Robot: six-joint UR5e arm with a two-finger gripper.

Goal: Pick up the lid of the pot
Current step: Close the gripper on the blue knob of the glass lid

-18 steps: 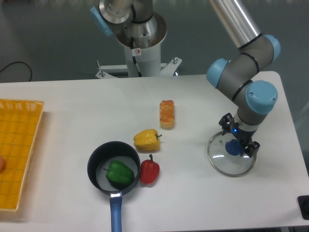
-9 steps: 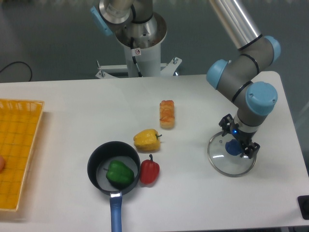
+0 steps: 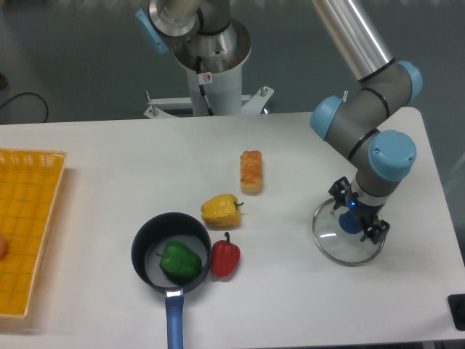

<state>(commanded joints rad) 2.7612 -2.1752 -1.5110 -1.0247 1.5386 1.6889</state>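
Your pincer is right down at the lid, fingers spread, one to each side of the blue knob, and whether either one touches it you cannot tell from this angle! It slants in from the upper right, its body covering part of the lid's far edge. The lid itself lies flat on the white table, over on the right side of your view, see-through and round, knob upward. Move left from there and you meet the orange-brown, oblong item, lying lengthwise, farther back than the lid. Nearer you, and more to the left, comes the yellow pepper, resting on its side. Just in front of that, look, the red pepper, dark stem pointing away from you, right beside the black pan. Inside the pan sits the green pepper, toward the near side, while the blue handle runs straight at you and out of the bottom of the picture. Out at the far left edge you have the orange-yellow crate, cut off by the frame, with a reddish round item partly showing inside it
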